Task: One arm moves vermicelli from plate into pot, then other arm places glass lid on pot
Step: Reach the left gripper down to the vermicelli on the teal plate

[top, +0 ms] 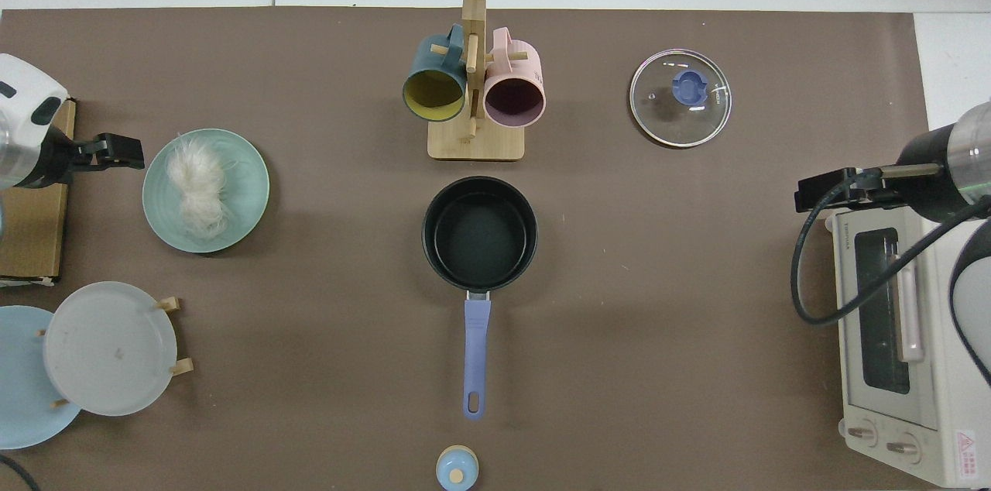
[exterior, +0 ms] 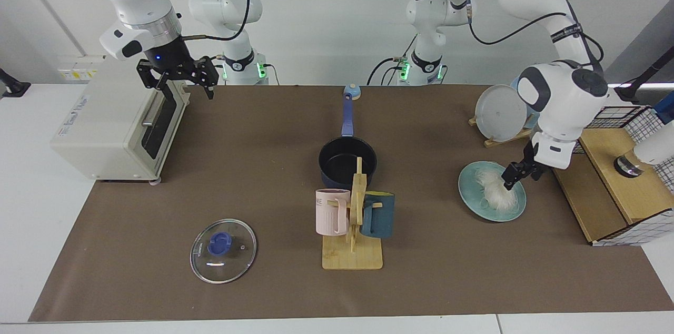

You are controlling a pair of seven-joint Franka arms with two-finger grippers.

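The vermicelli [exterior: 495, 192] [top: 197, 185] lies as a white wispy bundle on the teal plate [exterior: 474, 193] [top: 249, 193]. My left gripper [exterior: 518, 178] [top: 128, 152] hangs open just over the plate's edge on the wooden-box side, close beside the bundle and not holding it. The dark pot [exterior: 337, 157] [top: 480, 235] stands empty mid-table, its blue handle pointing toward the arm bases. The glass lid [exterior: 223, 251] [top: 680, 97] lies flat on the mat, blue knob up. My right gripper [exterior: 181, 84] [top: 824, 190] waits open, held high at the toaster oven.
A wooden mug tree [exterior: 352, 249] with a pink and a teal mug stands right beside the pot. A toaster oven [exterior: 116, 123], a rack with grey-white and pale blue plates [exterior: 500, 113], and a wood-and-wire box [exterior: 605, 181] line the mat's ends.
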